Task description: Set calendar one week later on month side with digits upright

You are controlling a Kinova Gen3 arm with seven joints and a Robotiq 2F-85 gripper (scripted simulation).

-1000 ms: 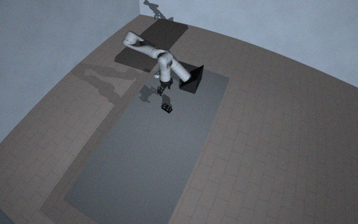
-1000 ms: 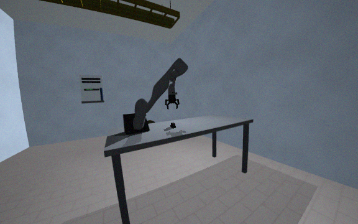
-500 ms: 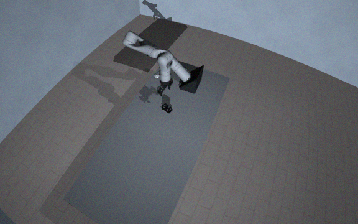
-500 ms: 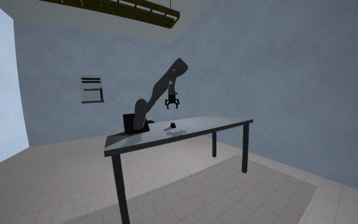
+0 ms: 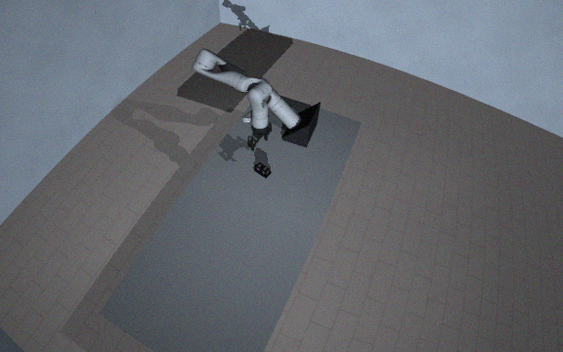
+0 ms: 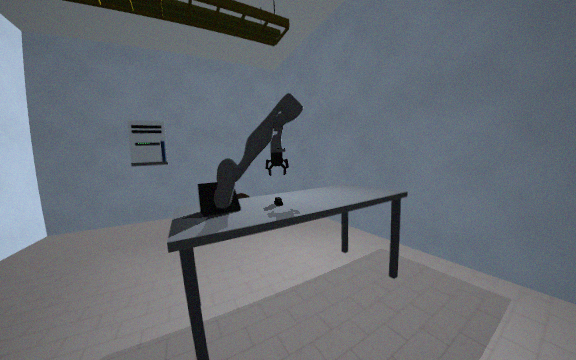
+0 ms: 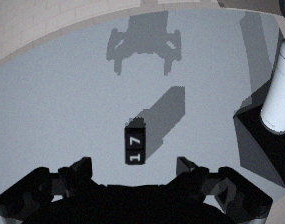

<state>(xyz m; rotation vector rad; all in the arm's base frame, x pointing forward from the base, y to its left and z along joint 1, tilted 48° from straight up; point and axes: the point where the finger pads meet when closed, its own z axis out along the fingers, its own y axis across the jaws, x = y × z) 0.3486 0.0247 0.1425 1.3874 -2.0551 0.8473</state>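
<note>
The calendar (image 7: 136, 147) is a small dark tray with two cubes standing side by side on the grey table. In the wrist view its near face shows the white digits 1 and 7, seen turned sideways. It also shows as a small dark block in the top view (image 5: 262, 169) and in the exterior view (image 6: 278, 201). My gripper (image 6: 277, 169) hangs well above the table, open and empty, its fingers spread wide at the bottom of the wrist view. The month's name is too small to read.
The arm's dark base block (image 5: 303, 125) stands at the table's end, close behind the calendar. The gripper's shadow (image 7: 142, 42) falls on the table beyond the calendar. The table's long edges (image 6: 288, 220) lie to either side.
</note>
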